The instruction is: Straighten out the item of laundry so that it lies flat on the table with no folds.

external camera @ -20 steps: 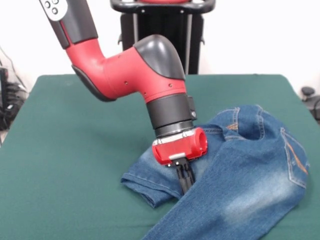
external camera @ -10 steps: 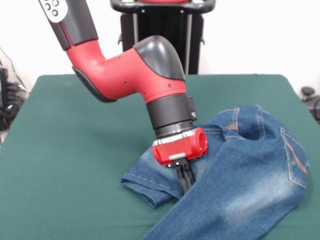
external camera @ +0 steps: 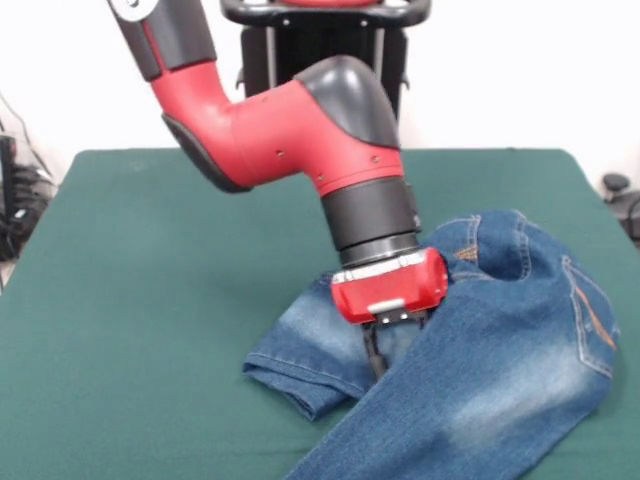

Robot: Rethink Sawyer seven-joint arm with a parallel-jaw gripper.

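Blue jeans (external camera: 480, 370) lying crumpled on the right, near part of a green table (external camera: 150, 300), one leg folded under the other, waistband toward the far right. Red and black arm reaching down, gripper (external camera: 377, 362) wide open above the denim where the legs cross.

One front camera faces the arm (external camera: 300, 130) across the table (external camera: 130, 300), close, slightly raised

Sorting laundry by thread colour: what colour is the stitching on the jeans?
Orange-tan stitching on the blue denim jeans, clearest in the front view.
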